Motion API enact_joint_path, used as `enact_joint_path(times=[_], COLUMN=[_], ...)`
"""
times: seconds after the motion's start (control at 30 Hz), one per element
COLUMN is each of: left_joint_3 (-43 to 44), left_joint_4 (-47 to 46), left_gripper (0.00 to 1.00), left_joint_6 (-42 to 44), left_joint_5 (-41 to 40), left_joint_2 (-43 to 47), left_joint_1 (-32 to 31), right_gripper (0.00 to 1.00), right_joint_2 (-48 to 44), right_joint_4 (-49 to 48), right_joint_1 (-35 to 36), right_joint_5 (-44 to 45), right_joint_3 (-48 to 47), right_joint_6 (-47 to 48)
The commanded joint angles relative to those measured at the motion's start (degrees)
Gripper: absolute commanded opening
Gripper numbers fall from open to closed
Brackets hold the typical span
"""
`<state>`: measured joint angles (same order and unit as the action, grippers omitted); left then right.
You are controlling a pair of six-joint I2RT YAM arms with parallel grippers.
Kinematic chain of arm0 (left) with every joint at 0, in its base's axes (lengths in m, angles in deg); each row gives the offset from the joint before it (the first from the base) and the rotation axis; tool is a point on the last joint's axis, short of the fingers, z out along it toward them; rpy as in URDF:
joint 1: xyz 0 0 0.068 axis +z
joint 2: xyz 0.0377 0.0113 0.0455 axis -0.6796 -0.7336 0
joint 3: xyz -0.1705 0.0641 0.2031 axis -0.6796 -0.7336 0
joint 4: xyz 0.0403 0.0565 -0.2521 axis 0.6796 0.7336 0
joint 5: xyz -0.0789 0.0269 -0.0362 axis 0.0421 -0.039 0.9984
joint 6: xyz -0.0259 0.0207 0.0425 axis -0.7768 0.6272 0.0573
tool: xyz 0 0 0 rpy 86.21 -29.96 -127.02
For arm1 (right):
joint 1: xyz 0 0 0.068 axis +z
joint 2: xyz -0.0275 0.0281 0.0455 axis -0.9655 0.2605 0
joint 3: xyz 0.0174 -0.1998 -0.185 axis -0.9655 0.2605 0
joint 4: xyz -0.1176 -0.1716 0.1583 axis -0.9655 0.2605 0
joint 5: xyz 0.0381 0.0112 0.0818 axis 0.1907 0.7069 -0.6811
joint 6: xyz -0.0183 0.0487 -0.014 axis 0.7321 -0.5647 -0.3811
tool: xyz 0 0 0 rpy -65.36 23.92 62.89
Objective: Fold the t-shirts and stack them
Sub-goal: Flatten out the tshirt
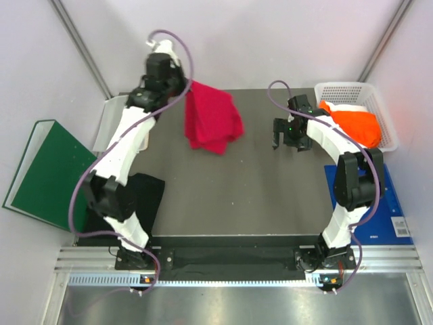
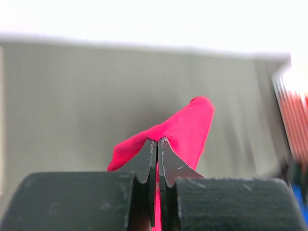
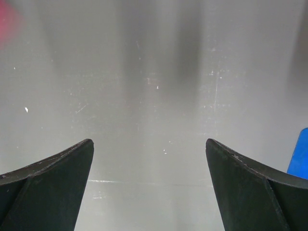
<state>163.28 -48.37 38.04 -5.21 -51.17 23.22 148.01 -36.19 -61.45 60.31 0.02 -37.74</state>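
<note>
The left tool (image 1: 189, 87) (image 2: 158, 140) is pinched tight on a fold of the pink shirt (image 1: 211, 122) (image 2: 187, 125), its two fingers meeting with only cloth between them. The shirt hangs from it in a bunched drape over the far left part of the counter (image 1: 230, 196); whether its lower end touches the surface I cannot tell. The right tool (image 1: 285, 143) (image 3: 149, 142) stands spread wide with nothing in it, pointing down at bare counter on the far right side, well apart from the pink shirt.

The counter is a dark grey, matt slab, lightly scuffed and speckled in the right wrist view, with pale walls (image 1: 270, 34) close around it on three sides and a metal rail along the near edge where the two arms are bolted.

Three shirts in all. The pink one is in the air. An orange shirt (image 1: 352, 122) lies heaped in the white basket (image 1: 385, 101) at the far right corner. A black shirt (image 1: 145, 193) lies flat at the near left of the counter, partly under the left arm. Off the counter there is one green binder (image 1: 40, 172) on the left and one blue board (image 1: 389, 210) on the right, beside the right arm.
</note>
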Motion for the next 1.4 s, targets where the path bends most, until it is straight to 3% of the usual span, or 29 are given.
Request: enact_joint_path(times=[0.0, 0.1, 0.27, 0.33, 0.47, 0.5, 0.53, 0.57, 0.67, 0.7, 0.93, 1.2, 1.37], left_joint_3=[2.84, 7.04, 27.52, 29.82, 25.53, 22.04, 20.35, 18.86, 10.34, 5.97, -0.32, -6.54, -12.53], left_joint_4=[-5.85, -7.27, 1.16, 1.79, 4.24, 5.73, 6.44, 7.93, 8.31, 7.25, 6.44, 14.79, 17.00], left_gripper=[0.00, 0.00, 0.00, 0.00, 0.00, 0.10, 0.42, 0.98, 0.99, 0.99, 0.99, 0.98, 0.87], left_joint_6=[4.03, 5.80, 4.67, 1.78, -1.58, -1.32, -1.14, -0.96, -0.52, -0.43, 0.10, -6.23, -8.69], left_joint_5=[-16.33, -12.50, 6.31, 11.58, 20.82, 23.01, 25.64, 25.84, 22.95, 18.42, 5.38, 5.72, 11.50], left_joint_2=[7.42, 7.09, -6.00, -11.00, -15.68, -16.04, -16.39, -16.39, -12.54, -10.78, -3.12, -4.00, -4.17], left_joint_1=[1.14, 0.96, -1.49, -3.25, -7.81, -10.44, -11.68, -12.83, -15.21, -14.86, -7.49, 7.53, 12.99], right_gripper=[1.00, 1.00, 1.00, 1.00, 0.99, 1.00, 1.00, 1.00, 1.00, 1.00, 0.99, 0.98, 0.98], right_joint_2=[-2.37, -2.01, -1.40, -1.40, -2.71, -2.98, -3.33, -3.85, -5.00, -5.26, -2.55, 8.71, 9.33], right_joint_4=[-2.08, -2.52, -2.88, -2.79, -2.79, -2.87, -2.70, -2.53, -1.91, -1.47, -0.86, 3.19, 2.31], right_joint_1=[-0.27, -0.36, -0.45, -0.53, -1.32, -1.50, -2.11, -2.46, -3.78, -3.96, 0.24, 8.87, 9.05], right_joint_5=[-0.18, -0.53, -0.71, -0.36, 0.52, 0.61, 1.14, 1.49, 2.63, 2.81, -0.97, -1.32, -3.25], right_joint_3=[-0.03, 0.23, 0.49, 0.67, 2.16, 2.34, 2.34, 2.25, 0.42, -0.29, -11.35, -24.46, -23.15], right_joint_6=[-0.40, -0.76, -0.93, -0.93, -1.20, -1.20, -1.11, -1.02, -0.15, 0.12, 5.04, 7.60, 6.01])
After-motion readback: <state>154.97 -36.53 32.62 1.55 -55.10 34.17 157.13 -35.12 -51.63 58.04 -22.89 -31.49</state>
